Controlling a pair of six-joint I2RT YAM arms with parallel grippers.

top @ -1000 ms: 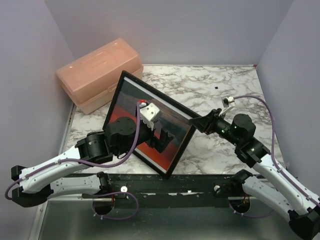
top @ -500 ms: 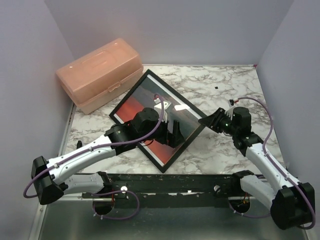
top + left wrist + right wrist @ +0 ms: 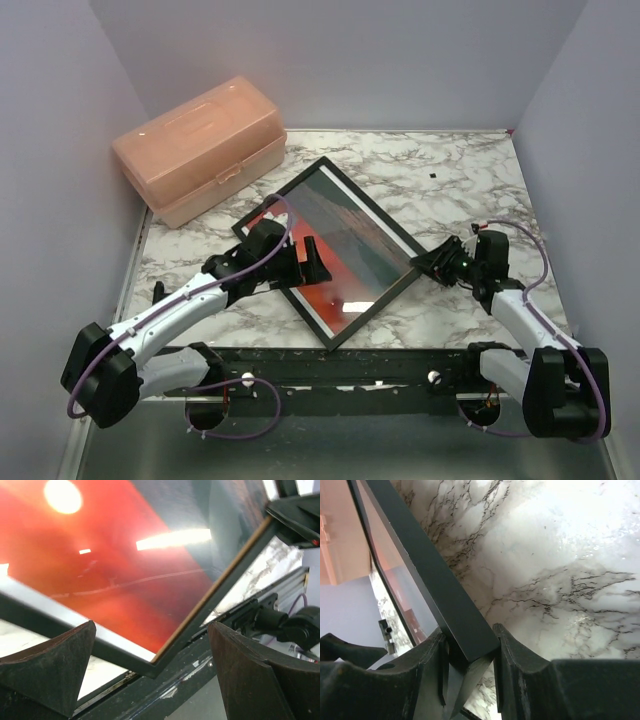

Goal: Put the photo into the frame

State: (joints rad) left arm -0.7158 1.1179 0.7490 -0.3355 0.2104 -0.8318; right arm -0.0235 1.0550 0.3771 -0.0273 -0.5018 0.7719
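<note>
The frame [image 3: 378, 307], thin and black, lies low over the marble table, turned like a diamond. The photo [image 3: 335, 298] sits inside it, red-orange with a grey upper part and glare on it. My right gripper [image 3: 430, 265] is shut on the frame's right corner; in the right wrist view both fingers [image 3: 517, 652] clamp the black frame bar [image 3: 440, 587]. My left gripper [image 3: 305, 262] is open over the frame's left part. In the left wrist view its gripper [image 3: 150, 672] is spread wide, holding nothing, with the frame's near corner [image 3: 150, 667] and the red photo [image 3: 100, 565] beyond.
A translucent orange plastic box [image 3: 200, 150] stands at the back left, close to the frame's far-left edge. A black rail [image 3: 330, 365] runs along the table's near edge. Walls close in the left, back and right sides.
The frame has dropped from a steep tilt to nearly flat on the table. My left arm has pulled back to the left and lower. My right gripper has gone down with the corner.
</note>
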